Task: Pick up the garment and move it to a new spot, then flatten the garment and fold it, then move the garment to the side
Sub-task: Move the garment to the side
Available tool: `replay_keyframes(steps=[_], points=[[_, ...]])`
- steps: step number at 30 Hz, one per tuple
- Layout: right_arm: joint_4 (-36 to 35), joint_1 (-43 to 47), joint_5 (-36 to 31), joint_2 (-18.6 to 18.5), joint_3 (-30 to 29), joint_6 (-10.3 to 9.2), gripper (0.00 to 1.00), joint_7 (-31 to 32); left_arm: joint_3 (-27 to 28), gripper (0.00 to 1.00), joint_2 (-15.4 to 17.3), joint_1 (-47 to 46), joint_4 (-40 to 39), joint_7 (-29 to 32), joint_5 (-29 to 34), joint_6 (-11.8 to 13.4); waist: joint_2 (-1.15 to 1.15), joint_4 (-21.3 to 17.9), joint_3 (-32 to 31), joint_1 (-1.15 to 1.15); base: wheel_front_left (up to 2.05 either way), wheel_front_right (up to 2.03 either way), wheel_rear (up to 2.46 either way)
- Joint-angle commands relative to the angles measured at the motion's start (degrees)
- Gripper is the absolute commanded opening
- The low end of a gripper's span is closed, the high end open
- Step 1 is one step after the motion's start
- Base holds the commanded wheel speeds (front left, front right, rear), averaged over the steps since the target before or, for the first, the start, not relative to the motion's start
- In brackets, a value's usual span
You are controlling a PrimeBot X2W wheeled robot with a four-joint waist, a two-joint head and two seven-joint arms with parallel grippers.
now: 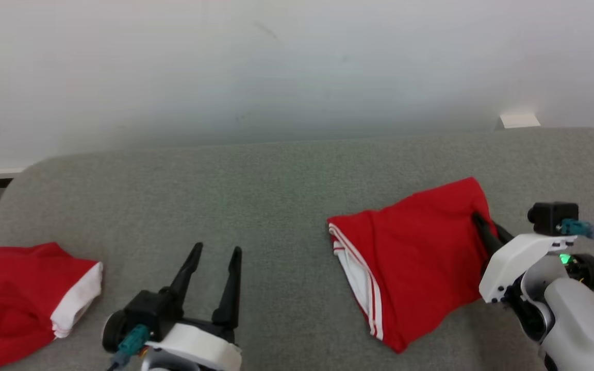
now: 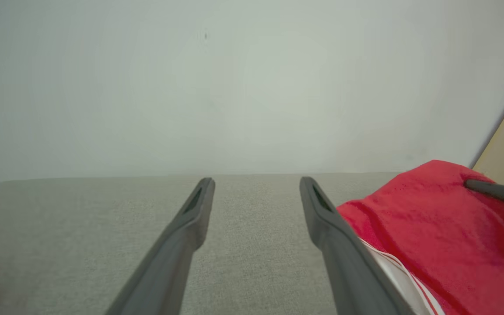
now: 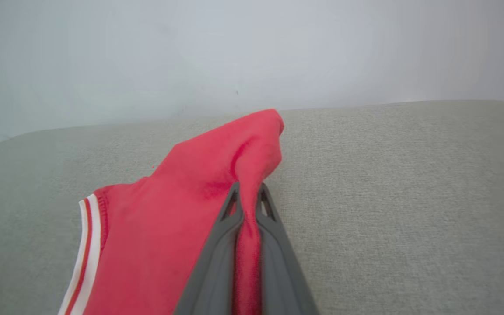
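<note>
While right jaws pinch the garment [image 1: 415, 257], left jaws spread, red-and-white cloth [image 1: 13, 299] far left.

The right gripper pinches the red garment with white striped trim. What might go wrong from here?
The right gripper pinches only a narrow ridge near one edge of the red garment with white striped trim; lifted, it may slip or bunch.
The left gripper is open, so the cloth would hang from one point.
A second red garment with a white cuff lies left on the grey fabric surface; they might overlap.
</note>
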Motion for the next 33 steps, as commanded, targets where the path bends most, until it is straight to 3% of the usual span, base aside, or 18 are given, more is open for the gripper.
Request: replay_keyframes(steps=[1,19,26,33], points=[[0.41,-1.65,0.55,-0.83,0.17,0.0,0.0,-0.81,-0.96,1.0,0.17,-1.07,0.02,0.0,0.5,0.02,0.0,-2.38,2.4,0.0,0.0,0.0,0.0],[3.02,-9.61,6.4,-2.28,3.65,0.0,0.0,-6.42,-7.05,1.0,0.23,-7.48,2.03,0.0,2.12,-0.18,0.0,-19.17,10.16,0.0,0.0,0.0,0.0],[3.4,-12.1,9.13,-2.84,4.9,0.0,0.0,-8.77,-8.19,1.0,0.56,-9.83,2.08,0.0,3.3,-0.36,0.0,-19.91,13.94,0.0,0.0,0.0,0.0],[4.59,-18.69,11.19,-7.11,5.18,0.0,0.0,-10.83,-9.46,1.0,1.59,-13.01,1.27,1.08,4.76,-0.48,0.0,-17.37,20.8,0.0,0.0,0.0,0.0]])
